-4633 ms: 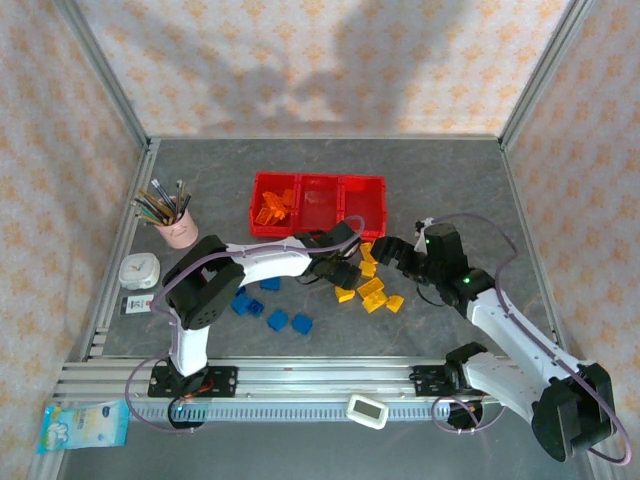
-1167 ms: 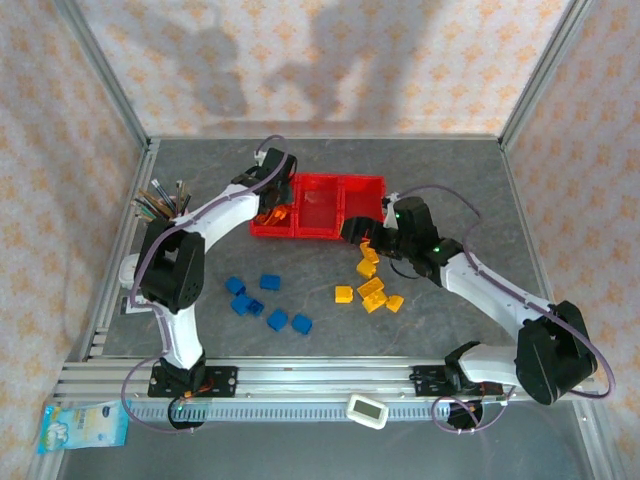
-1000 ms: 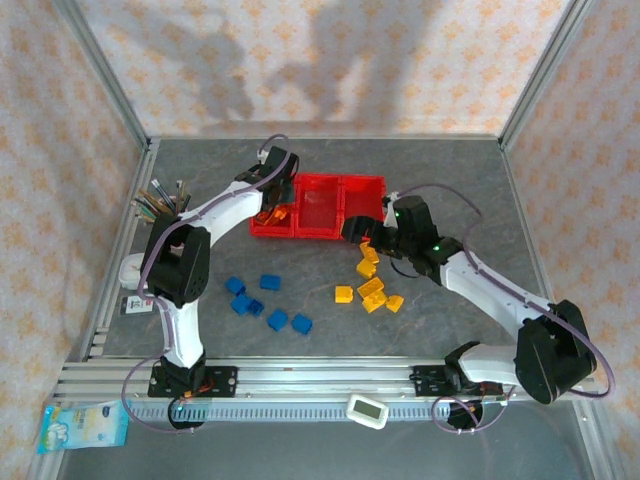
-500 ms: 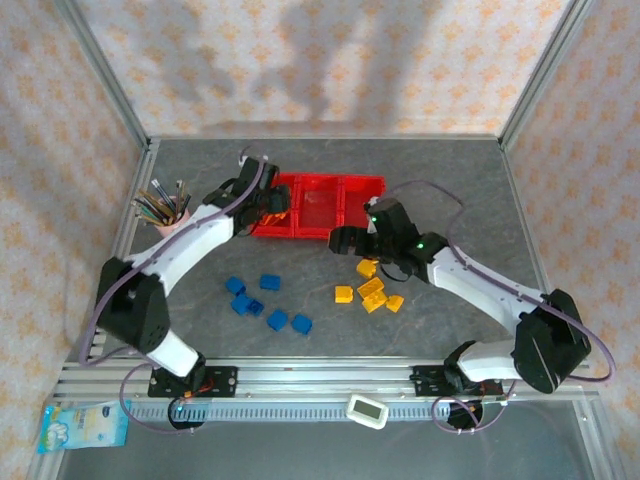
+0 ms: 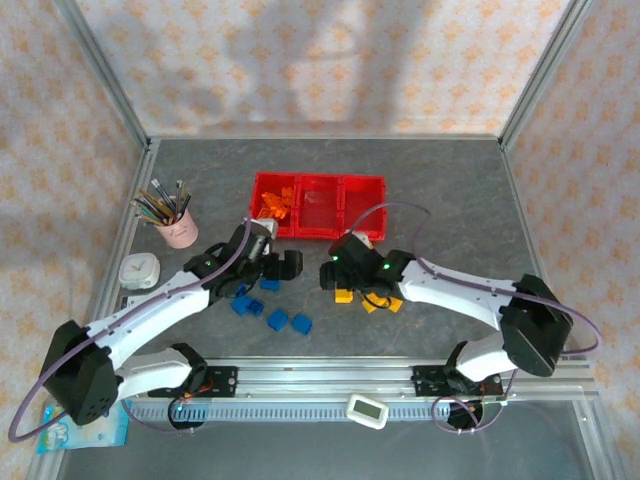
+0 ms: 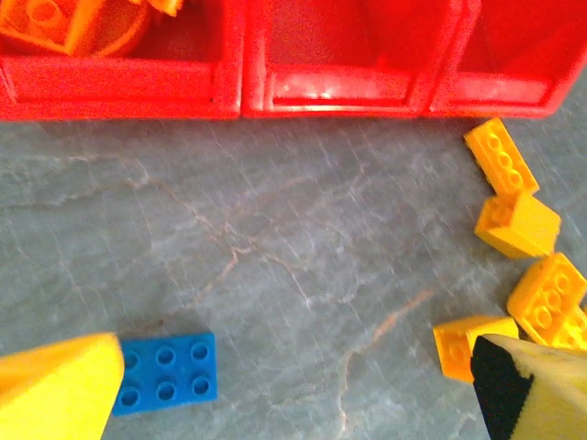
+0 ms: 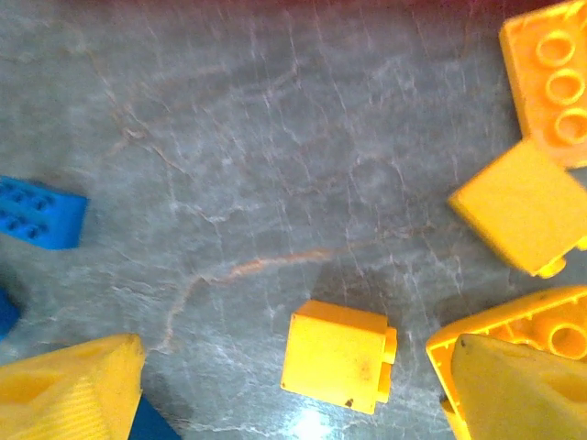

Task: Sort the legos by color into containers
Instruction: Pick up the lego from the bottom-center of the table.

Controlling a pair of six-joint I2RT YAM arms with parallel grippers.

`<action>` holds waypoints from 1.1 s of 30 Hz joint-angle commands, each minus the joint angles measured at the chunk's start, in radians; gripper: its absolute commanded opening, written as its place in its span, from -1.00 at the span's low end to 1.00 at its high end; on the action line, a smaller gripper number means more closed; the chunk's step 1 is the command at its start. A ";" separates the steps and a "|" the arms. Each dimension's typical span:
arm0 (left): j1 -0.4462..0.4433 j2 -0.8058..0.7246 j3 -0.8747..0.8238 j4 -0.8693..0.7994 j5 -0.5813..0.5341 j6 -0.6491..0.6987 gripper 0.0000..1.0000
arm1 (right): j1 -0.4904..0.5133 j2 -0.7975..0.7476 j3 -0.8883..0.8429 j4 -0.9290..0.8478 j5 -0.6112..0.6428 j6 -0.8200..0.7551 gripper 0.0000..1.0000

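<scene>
Several pencils stand in a pink cup [image 5: 180, 233] at the left of the grey stone-patterned table [image 5: 450, 190]. Right of it, the left gripper [image 5: 283, 265] hangs low over the table, just in front of the three joined bright red rectangular plastic bins [image 5: 320, 232]. In its wrist view the claw is spread wide with nothing between its yellow fingers [image 6: 55, 390], and one flat blue plastic brick [image 6: 168, 371] lies on the table by the left finger. A few more small blue bricks [image 5: 278, 320] lie scattered on the table near that arm. The leftmost bin holds orange bricks [image 5: 275, 205]. Further right, the right gripper [image 5: 330, 276] is also spread. Its fingers [image 7: 523, 385] sit either side of a small yellow plastic brick [image 7: 335, 356] that lies on the table and touches neither. More yellow bricks [image 5: 380, 302] cluster just to the right.
</scene>
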 commanded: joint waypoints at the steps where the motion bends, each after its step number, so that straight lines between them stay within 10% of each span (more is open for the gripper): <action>1: -0.007 -0.065 -0.052 0.062 0.066 -0.048 0.99 | 0.039 0.068 0.041 -0.070 0.108 0.065 0.69; 33: -0.007 -0.200 -0.122 0.051 0.002 -0.116 0.98 | 0.067 0.248 0.113 -0.021 0.125 0.003 -0.23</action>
